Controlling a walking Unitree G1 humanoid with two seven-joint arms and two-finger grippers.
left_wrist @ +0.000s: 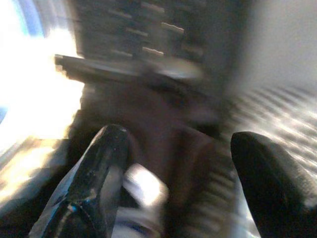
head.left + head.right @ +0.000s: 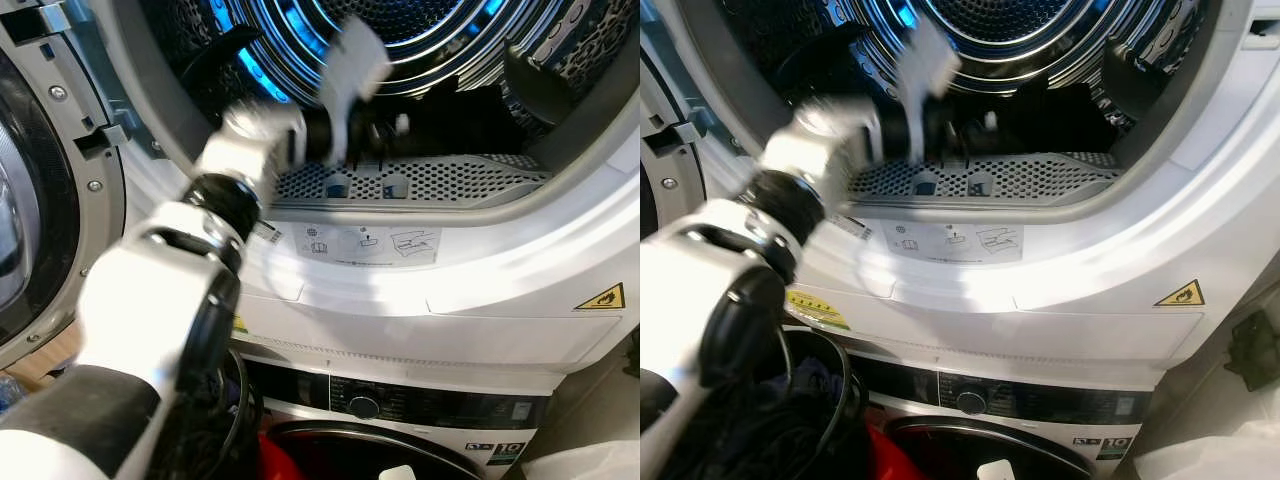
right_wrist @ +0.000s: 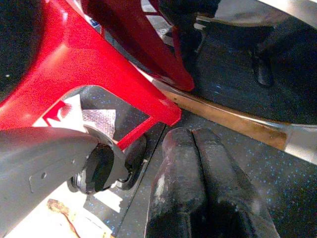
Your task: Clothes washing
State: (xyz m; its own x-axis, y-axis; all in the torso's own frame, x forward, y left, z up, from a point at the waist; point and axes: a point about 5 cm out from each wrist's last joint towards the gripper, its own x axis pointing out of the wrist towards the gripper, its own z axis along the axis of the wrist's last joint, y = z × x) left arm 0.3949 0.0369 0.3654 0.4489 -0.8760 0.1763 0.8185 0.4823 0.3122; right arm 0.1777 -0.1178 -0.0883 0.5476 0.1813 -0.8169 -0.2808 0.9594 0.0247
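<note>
Clothes, dark and blurred point(image 1: 168, 148), lay low at the front of the drum point(image 2: 400, 40), just behind the perforated lint filter point(image 2: 420, 180). Left gripper point(image 1: 173, 163) reached through the open door point(image 2: 40, 200), its fingers point(image 1: 99, 173) spread apart on either side of the fabric. Right gripper point(image 3: 198, 183) hung idle near the floor beside a red basket point(image 3: 74, 59), fingers pressed together. Judged step: reaching for laundry inside the drum. Next likely called for closing onto the cloth.

Left gripper point(image 2: 385, 128) reaches into the drum point(image 2: 420, 45), fingers above the perforated filter point(image 2: 440, 180), dark clothes point(image 2: 470, 125) just beyond
</note>
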